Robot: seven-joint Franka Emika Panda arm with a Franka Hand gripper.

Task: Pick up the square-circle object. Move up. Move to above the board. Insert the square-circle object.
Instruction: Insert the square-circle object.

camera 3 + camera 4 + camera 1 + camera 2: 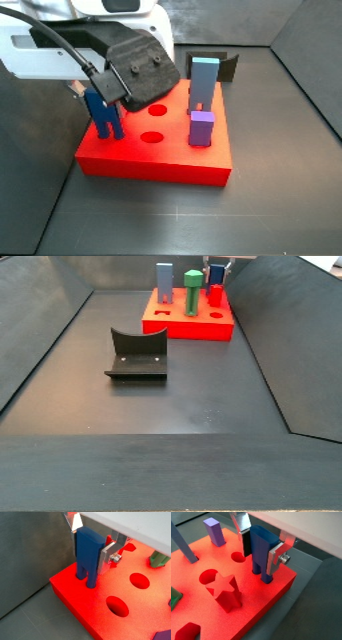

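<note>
My gripper (91, 552) is shut on the square-circle object (85, 559), a dark blue piece held upright with its two prongs pointing down. The prong tips meet the top of the red board (73, 592) close to one corner. I cannot tell how deep they sit. Both wrist views show this: gripper (258, 549), blue piece (261, 554), board (271, 607). In a side view the gripper (96, 95) holds the blue piece (102, 118) at the board's (160, 160) left edge. In a side view the board (187, 324) lies far back and the blue piece is small but visible.
On the board stand a light-blue block (203, 80), a purple block (201, 128), a red star peg (224, 592) and a green post (194, 291). Open holes (139, 580) lie beside the piece. The fixture (136, 354) stands on the dark floor.
</note>
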